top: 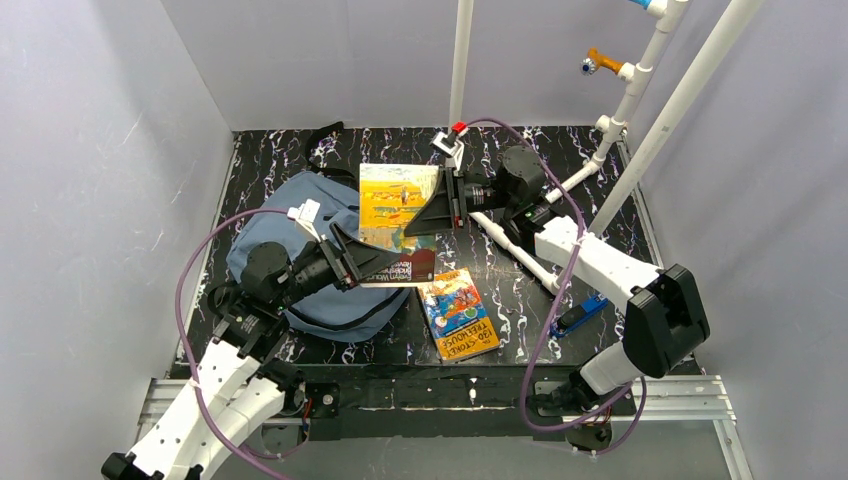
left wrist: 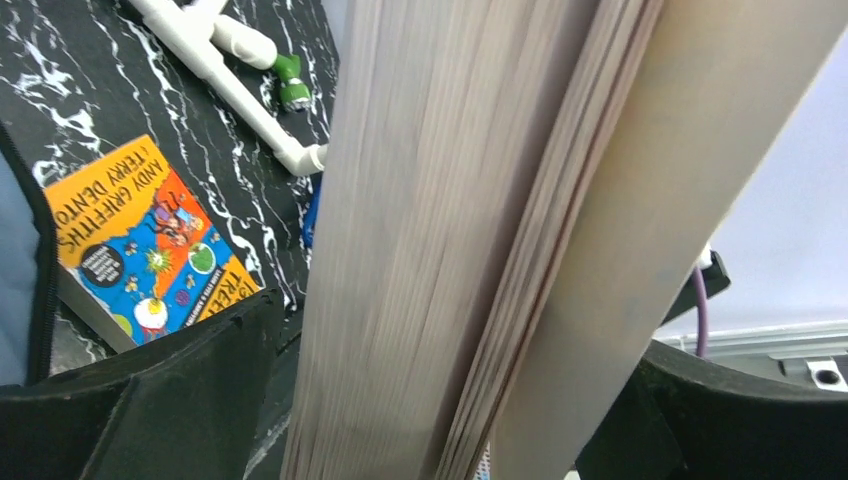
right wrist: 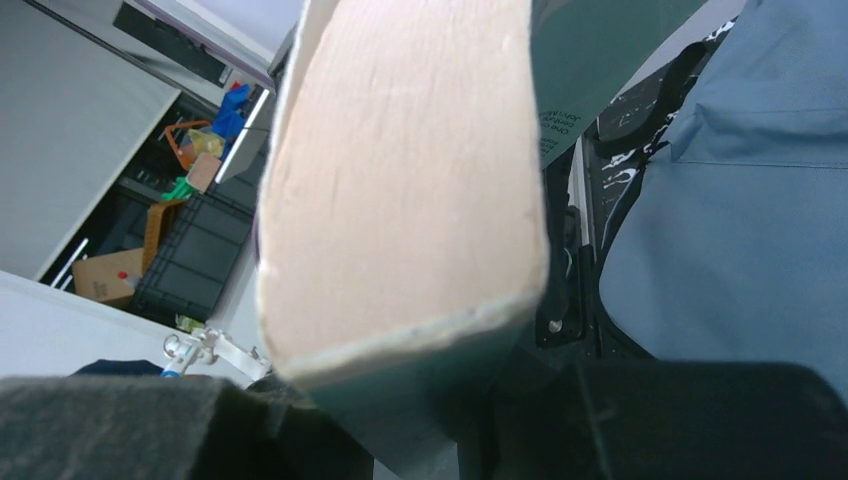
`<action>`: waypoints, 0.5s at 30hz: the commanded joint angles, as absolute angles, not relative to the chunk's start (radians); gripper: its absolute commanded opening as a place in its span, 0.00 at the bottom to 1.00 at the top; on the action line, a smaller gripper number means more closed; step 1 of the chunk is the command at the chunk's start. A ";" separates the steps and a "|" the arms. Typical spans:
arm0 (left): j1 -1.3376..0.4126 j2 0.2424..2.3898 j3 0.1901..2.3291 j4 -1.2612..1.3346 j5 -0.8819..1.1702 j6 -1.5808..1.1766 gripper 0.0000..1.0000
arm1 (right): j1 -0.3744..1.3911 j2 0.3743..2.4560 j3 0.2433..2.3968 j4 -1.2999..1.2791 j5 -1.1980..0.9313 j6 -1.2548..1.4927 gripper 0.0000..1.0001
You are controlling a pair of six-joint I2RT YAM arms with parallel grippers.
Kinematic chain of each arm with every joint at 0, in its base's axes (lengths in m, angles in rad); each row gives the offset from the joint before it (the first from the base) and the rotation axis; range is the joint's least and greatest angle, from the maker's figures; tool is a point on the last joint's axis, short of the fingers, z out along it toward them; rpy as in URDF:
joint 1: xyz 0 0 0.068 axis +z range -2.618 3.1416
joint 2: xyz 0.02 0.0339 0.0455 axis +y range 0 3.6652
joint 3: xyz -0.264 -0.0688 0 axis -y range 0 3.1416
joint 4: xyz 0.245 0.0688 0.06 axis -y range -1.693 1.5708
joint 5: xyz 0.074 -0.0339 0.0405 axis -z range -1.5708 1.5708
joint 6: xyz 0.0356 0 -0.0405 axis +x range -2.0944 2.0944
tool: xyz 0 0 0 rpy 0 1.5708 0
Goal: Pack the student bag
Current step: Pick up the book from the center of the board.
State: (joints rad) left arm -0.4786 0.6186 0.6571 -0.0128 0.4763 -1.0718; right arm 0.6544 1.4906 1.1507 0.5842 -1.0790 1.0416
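Left claw (top: 385, 262): released; fingers (left wrist: 150, 400) spread wide either side of the big book (top: 398, 205); page edges fill the left wrist view between them; a thin dark gap shows beside the one finger, so no pinch there.

Right claw (top: 425, 215): clenched on the big book at its far right edge; in the right wrist view the cream page block and green cover stand straight up out of my fingers (right wrist: 110, 430).

Big book: yellow and orange cover facing up, dark red band along the near edge by my left claw; its left part overlaps the bag (top: 290, 205), the rest is over the table (top: 500, 335); how far it is lifted or tilted I cannot tell.

Bag: slate blue, black straps, lying on the left half of the table, under and beside my left arm; its cloth shows at the right of the right wrist view (right wrist: 740, 200) and as a blue strip with a black zip edge at the left of the left wrist view (left wrist: 15, 280); whether its mouth is open I cannot tell.

Small book (top: 458, 313): orange and blue cover, flat on the table just right of the bag, near the big book's near corner, apart from both claws; seen also past my left finger (left wrist: 140, 250).

White pipe (top: 515, 248): lying on the table beyond the small book, beside my right arm.
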 commanded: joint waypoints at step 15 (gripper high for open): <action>-0.473 0.612 0.771 0.044 0.486 -1.034 0.72 | 0.627 1.490 1.155 0.736 -1.164 1.130 0.01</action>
State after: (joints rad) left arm -0.4786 0.5774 0.6991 0.0204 0.4820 -1.0985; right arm 0.6266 1.5269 1.1526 0.6846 -1.1248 1.1526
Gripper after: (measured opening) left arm 0.760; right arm 0.351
